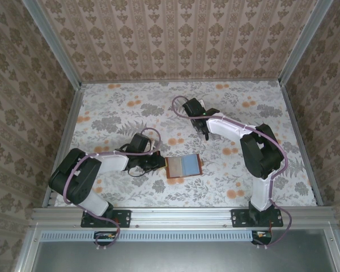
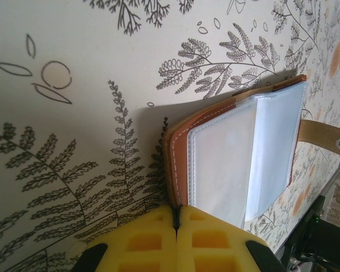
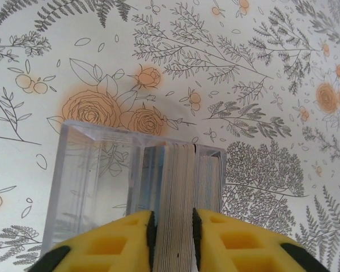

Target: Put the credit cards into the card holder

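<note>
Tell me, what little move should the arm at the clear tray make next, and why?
Probably a short lift straight up. The right gripper has its fingers pressed on both sides of the cards, which stand upright in the clear tray, so they would need to rise above its walls before going anywhere. The left gripper pinches the edge of the open wallet, which looks ready for them.

Robot test cell, dressed to look like a home: a left arm [image 1: 93,170] and a right arm [image 1: 258,150] stand bolted to an aluminium rail [image 1: 181,215] at the near edge of the counter [image 1: 124,107]; bare metal frame posts [image 1: 51,39] rise at the corners; damask wallpaper [image 1: 175,39] lines the three walls like a stage backdrop; a flower-printed sheet covers the counter; lilac cables [image 1: 283,150] loop along each arm.
</note>
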Robot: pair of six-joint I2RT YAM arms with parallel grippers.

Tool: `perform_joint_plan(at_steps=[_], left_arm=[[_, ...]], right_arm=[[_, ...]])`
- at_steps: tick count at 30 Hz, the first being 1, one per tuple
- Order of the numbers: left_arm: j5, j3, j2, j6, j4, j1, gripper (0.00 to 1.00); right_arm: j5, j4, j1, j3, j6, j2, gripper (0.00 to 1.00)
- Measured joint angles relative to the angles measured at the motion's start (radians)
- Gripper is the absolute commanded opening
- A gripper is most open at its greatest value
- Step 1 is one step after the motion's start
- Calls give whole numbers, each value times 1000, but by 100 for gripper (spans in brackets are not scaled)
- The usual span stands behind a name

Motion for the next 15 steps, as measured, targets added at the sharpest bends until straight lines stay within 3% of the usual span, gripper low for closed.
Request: perform_joint_plan(at_steps=[5,15], left_arm=[[0,-2,-6,0,-3,0,1],[0,-12,-22,1,-8,0,0]], right_arm=[[-1,-1,0,-2,-5,0,2],[-2,-5,0,-2,-9,-15,0]])
